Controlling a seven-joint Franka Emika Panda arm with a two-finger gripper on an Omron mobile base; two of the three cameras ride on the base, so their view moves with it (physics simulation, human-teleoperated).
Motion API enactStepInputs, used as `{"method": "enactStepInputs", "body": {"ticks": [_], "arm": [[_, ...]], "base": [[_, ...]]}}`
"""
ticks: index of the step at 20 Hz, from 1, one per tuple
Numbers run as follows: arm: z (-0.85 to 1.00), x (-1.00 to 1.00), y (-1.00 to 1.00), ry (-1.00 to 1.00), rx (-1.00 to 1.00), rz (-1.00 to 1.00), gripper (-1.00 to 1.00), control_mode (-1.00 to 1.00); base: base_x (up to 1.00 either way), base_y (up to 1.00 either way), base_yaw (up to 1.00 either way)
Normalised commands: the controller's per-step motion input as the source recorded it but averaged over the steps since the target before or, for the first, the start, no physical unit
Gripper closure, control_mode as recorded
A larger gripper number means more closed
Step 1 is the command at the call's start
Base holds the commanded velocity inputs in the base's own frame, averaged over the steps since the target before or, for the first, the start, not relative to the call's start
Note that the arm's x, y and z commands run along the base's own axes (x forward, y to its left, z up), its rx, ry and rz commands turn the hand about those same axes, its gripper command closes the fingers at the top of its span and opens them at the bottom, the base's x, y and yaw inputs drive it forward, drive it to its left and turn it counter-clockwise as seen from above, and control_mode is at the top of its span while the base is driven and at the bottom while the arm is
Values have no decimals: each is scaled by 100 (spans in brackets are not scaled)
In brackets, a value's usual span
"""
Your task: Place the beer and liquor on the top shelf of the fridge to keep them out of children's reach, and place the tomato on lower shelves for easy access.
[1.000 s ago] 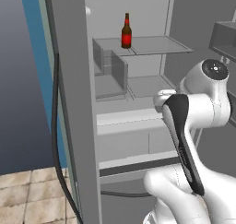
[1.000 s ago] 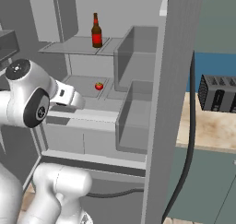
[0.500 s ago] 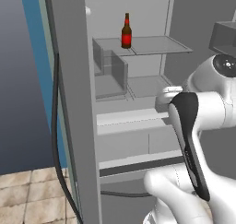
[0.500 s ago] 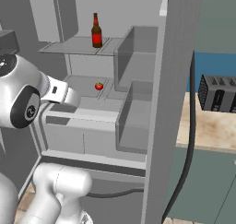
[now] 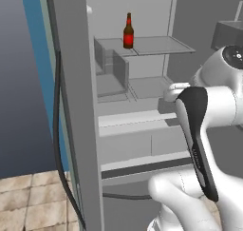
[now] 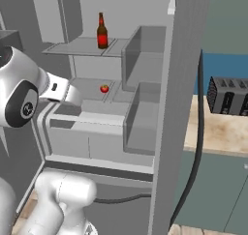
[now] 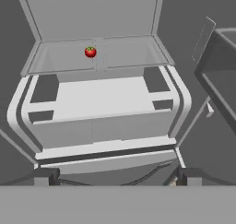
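Note:
The fridge (image 5: 71, 106) stands open. The beer (image 5: 128, 31) (image 6: 101, 32), a slim brown bottle with a red label, stands upright on the top shelf (image 5: 161, 45) (image 6: 72, 48). One level down, the small red tomato (image 6: 104, 88) (image 7: 90, 52) rests on one of the lower shelves (image 7: 129, 55), left of its middle. My gripper (image 7: 117, 177) is open and empty, in front of the drawers and well short of the tomato. The liquor is out of view.
The open fridge door (image 6: 179, 108) stands close on the right with a long black curved handle on it. Clear door bins (image 6: 145, 118) jut inward. A dark toaster (image 6: 227, 96) sits on the wooden counter (image 6: 218, 132) beyond. White drawers (image 7: 101, 121) lie below the tomato's shelf.
The arm has risen a little, its hand moving toward the level of the tomato's shelf. The gripper stays open. Beer and tomato have not moved.

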Motion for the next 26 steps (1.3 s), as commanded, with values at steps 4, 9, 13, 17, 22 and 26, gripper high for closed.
{"method": "enactStepInputs", "body": {"ticks": [4, 9, 13, 17, 22, 26], "arm": [[0, 0, 0, 0, 0, 0, -100, 100], [0, 0, 0, 0, 0, 0, -100, 100], [0, 0, 0, 0, 0, 0, -100, 100], [0, 0, 0, 0, 0, 0, -100, 100], [0, 0, 0, 0, 0, 0, -100, 100], [0, 0, 0, 0, 0, 0, -100, 100]], "base": [[-59, 0, -20], [-53, 17, -33], [-33, 42, -39], [-31, 59, -48], [-45, 69, -50], [-73, 74, -46]]}}
